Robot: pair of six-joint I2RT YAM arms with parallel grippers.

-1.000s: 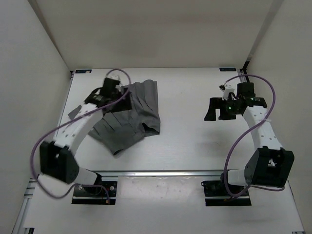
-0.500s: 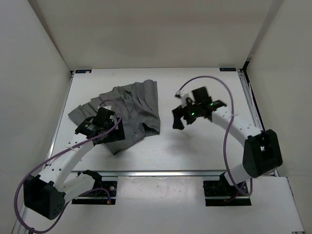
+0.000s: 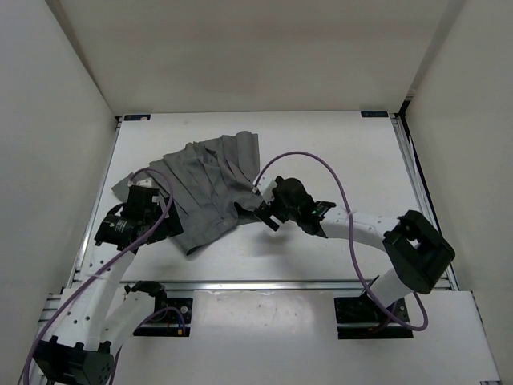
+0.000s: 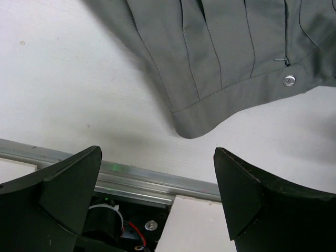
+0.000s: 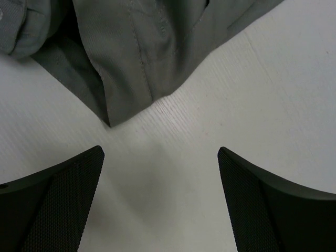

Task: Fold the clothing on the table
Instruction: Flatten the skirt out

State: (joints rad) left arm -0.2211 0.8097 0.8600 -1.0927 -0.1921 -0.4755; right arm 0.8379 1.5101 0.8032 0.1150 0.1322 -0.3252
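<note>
Nearest, just beyond the metal rail (image 4: 136, 178), the left tool (image 4: 157, 152) had swung back from the garment's far side. It hung wide open and empty over the clothing's (image 3: 212, 180) near hem corner. The right tool (image 5: 160, 152) had crossed from the right to the clothing's right edge, fingers spread wide, gripping nothing. The grey pleated clothing lay rumpled on the worktop's (image 3: 337, 152) left half.
</note>
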